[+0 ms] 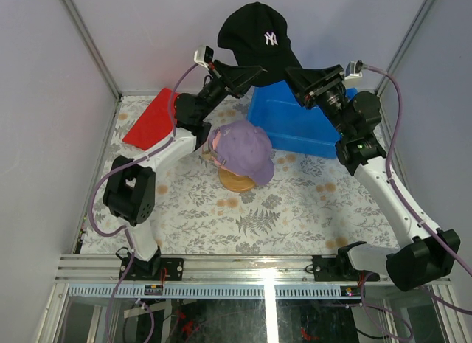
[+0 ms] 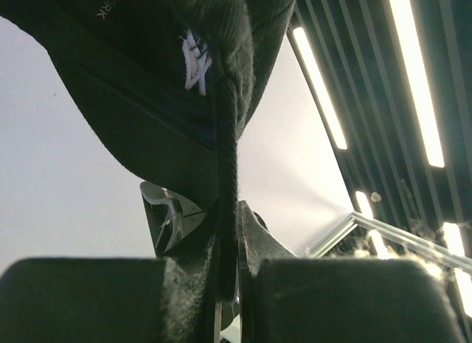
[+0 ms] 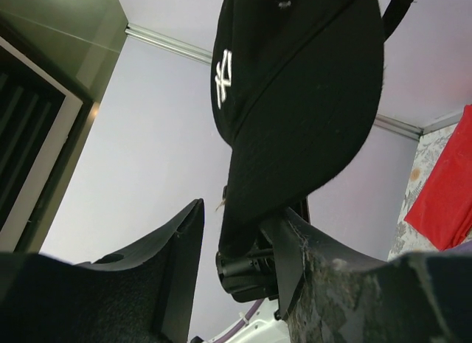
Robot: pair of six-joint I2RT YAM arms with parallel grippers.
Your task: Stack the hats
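Now holds the black cap (image 1: 254, 35) aloft, clamped in the left tool (image 2: 227, 280), part-open right tool (image 3: 236, 240) astride its brim, seemingly ready to top the purple cap (image 1: 247, 151).

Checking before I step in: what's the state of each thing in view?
black cap: held aloft, off the table
left gripper: shut on black cap
right gripper: open, astride the cap's edge
purple cap: seated on wooden stand
red cloth: lying flat on table
blue bin: upright on table
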